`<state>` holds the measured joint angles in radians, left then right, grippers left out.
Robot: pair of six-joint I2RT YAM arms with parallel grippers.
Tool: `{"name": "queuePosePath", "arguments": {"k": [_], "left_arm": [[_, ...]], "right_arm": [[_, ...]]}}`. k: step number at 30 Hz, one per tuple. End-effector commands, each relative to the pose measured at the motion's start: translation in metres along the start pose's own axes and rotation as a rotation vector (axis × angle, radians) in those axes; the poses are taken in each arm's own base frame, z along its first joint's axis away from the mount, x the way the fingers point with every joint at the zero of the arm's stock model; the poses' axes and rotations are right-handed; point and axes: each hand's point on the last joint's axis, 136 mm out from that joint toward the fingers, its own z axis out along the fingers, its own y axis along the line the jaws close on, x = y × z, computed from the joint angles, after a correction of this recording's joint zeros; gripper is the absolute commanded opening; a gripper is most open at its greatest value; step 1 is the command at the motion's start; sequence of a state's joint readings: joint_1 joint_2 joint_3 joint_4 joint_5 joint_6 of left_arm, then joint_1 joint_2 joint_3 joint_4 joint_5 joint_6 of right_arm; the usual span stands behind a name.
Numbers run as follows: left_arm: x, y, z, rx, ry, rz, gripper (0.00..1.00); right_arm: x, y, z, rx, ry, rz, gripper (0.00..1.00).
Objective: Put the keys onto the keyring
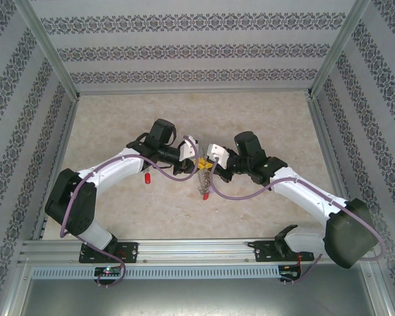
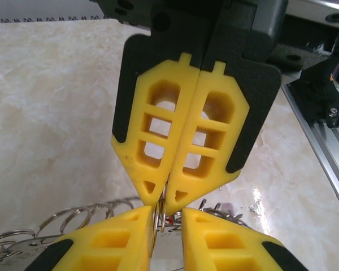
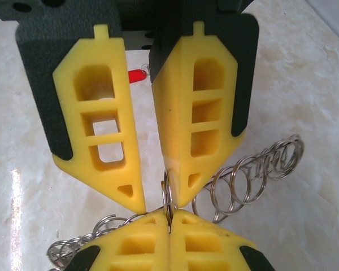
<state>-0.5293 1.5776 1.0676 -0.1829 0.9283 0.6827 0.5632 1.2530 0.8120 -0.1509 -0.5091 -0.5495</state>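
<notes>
My two grippers meet tip to tip above the middle of the table. The right gripper (image 3: 169, 213) is shut on a silver ring of the keyring (image 3: 254, 169), whose chain of small rings trails off to both sides. The left gripper (image 2: 167, 213) stands slightly open around that same ring, which lies against one of its fingers (image 2: 118, 237). From above, the keyring (image 1: 203, 181) hangs below the left gripper (image 1: 197, 161) and the right gripper (image 1: 209, 164). One red key (image 1: 147, 178) lies loose on the table left of them. Another red tag (image 1: 206, 195) sits under the hanging rings.
The marble-look table (image 1: 263, 112) has free room behind and beside the arms. Patterned walls on a metal frame (image 1: 52, 59) close off three sides. An aluminium rail (image 1: 197, 250) with the arm bases runs along the near edge.
</notes>
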Motion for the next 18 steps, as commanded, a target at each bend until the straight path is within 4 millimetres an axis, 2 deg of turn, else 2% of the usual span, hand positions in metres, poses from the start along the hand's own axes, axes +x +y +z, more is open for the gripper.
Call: {"name": "queuePosePath", "arguments": {"k": [1, 5, 10, 13, 15, 18], "left_arm": [[0.010, -0.005, 0.004, 0.019, 0.059, 0.003, 0.23], [0.008, -0.004, 0.004, 0.011, 0.056, 0.003, 0.20], [0.005, 0.000, 0.004, 0.001, 0.043, 0.007, 0.00], [0.002, 0.001, 0.004, -0.010, 0.024, 0.003, 0.00], [-0.004, 0.001, 0.003, -0.016, -0.014, 0.005, 0.00], [-0.014, -0.002, 0.002, -0.006, -0.081, 0.003, 0.00]], "right_arm": [[-0.026, -0.004, -0.004, 0.012, -0.065, -0.049, 0.00], [-0.027, -0.003, -0.004, 0.007, -0.066, -0.051, 0.00], [-0.028, -0.003, -0.004, 0.009, -0.067, -0.043, 0.00], [-0.023, -0.004, -0.005, 0.021, -0.054, -0.018, 0.00], [-0.014, -0.005, -0.005, 0.023, -0.047, 0.009, 0.08], [-0.004, -0.006, -0.005, 0.011, -0.072, 0.065, 0.14]]}}
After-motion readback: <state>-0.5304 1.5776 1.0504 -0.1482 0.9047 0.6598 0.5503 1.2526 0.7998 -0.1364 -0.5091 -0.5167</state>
